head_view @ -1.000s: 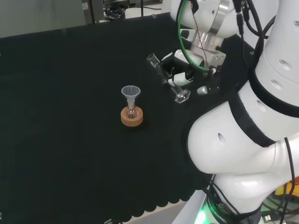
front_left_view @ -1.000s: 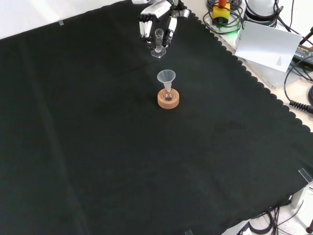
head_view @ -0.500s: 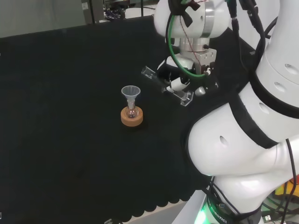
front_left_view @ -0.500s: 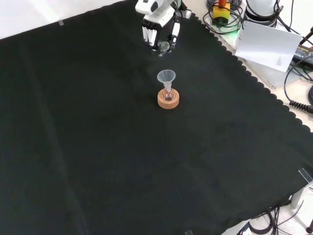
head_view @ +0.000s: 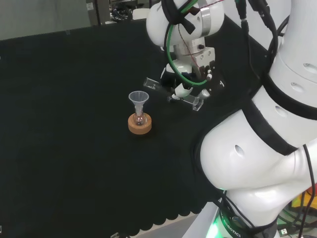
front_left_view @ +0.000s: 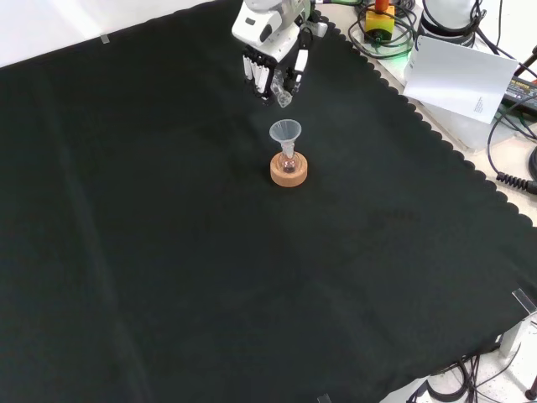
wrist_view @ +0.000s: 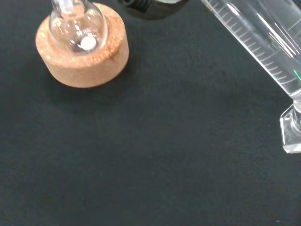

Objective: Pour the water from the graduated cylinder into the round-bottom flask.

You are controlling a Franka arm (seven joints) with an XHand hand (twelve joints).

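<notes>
Hand point(front_left_view: 270, 69) grips the tilted graduated cylinder point(head_view: 173, 91).

The arm point(head_view: 257, 148) fills the right side of the head view with big, rounded, glossy white links, split by black bands at the seams and dotted with small dark screw holes. A green cable point(head_view: 171, 42) and thinner red and black wires loop around the wrist at the upper centre. The hand point(front_left_view: 270, 65), at the top centre of the front view, has a white back and black-and-white fingers point(front_left_view: 249, 67). A green light point(head_view: 214, 230) glows at the base, bottom right of the head view.
</notes>
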